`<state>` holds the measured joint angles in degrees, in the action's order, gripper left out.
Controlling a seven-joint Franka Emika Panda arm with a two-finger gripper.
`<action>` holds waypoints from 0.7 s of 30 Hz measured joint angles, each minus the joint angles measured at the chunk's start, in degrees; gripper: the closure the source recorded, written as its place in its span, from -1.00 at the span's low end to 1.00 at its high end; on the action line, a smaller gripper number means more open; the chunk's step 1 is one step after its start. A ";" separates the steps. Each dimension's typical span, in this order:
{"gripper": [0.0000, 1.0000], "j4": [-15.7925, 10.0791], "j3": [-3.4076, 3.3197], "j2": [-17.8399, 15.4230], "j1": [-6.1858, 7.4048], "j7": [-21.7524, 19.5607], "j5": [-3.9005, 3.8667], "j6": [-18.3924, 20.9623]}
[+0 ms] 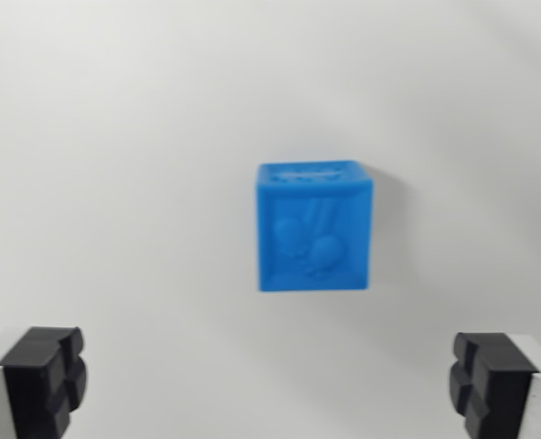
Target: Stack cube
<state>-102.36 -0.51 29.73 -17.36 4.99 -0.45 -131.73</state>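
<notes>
Since the blue cube (314, 227) ahead of the wide-spread, empty claw (269, 380) looks rigid, light plastic, pinch its flat opposite sides.

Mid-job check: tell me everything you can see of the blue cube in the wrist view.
The blue cube is a single bright blue block, looking like matte plastic or foam, with slightly rounded edges. Its facing side carries a raised relief of rounded shapes, too blurred to identify; the top face shows faint embossed marks. It sits upright and square on the plain white surface, slightly toward the wrist view's right of centre. Nothing touches it but that surface. The gripper is open, its black fingertips well apart from the cube.
</notes>
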 joint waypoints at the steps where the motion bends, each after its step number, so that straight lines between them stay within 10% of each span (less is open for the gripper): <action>1: -1.00 0.44 0.05 0.53 -0.32 0.93 0.02 -0.08; 21: -1.00 3.01 0.55 9.37 -2.13 5.80 0.08 -6.34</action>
<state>-99.35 0.05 39.10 -19.50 10.80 -0.36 -138.07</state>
